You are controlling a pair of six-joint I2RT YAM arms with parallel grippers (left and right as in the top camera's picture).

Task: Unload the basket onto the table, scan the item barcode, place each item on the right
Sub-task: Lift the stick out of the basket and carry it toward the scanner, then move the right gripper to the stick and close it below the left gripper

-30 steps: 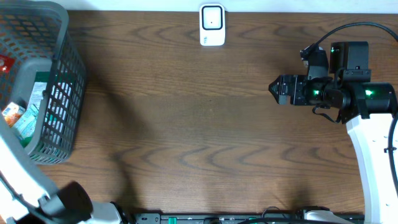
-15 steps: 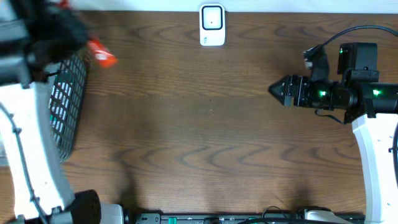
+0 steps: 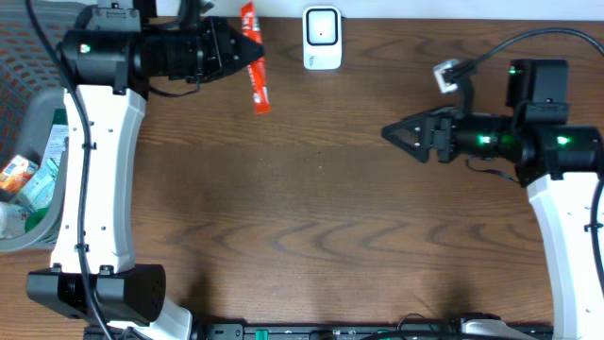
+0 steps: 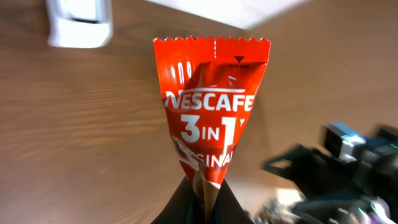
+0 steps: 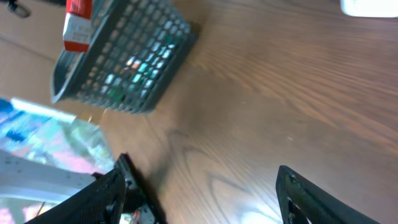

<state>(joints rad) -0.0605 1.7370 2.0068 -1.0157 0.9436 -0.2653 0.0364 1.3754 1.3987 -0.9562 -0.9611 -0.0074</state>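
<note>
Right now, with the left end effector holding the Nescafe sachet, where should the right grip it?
Probably the serrated top edge of the sachet: it stands free, opposite the left end effector pinching the middle. Approach from that far end, closing across flat faces.

left end effector [image 3: 253, 47] clamped, right end effector [image 3: 392, 132] spread

The middle of the counter [image 3: 311, 208] lies open between the arms. At its far edge stands the white scanner [image 3: 322, 38], with the Nescafe sachet [image 3: 255, 59] hanging just left. The grey mesh basket [image 5: 130, 62] blocks the left edge.
</note>
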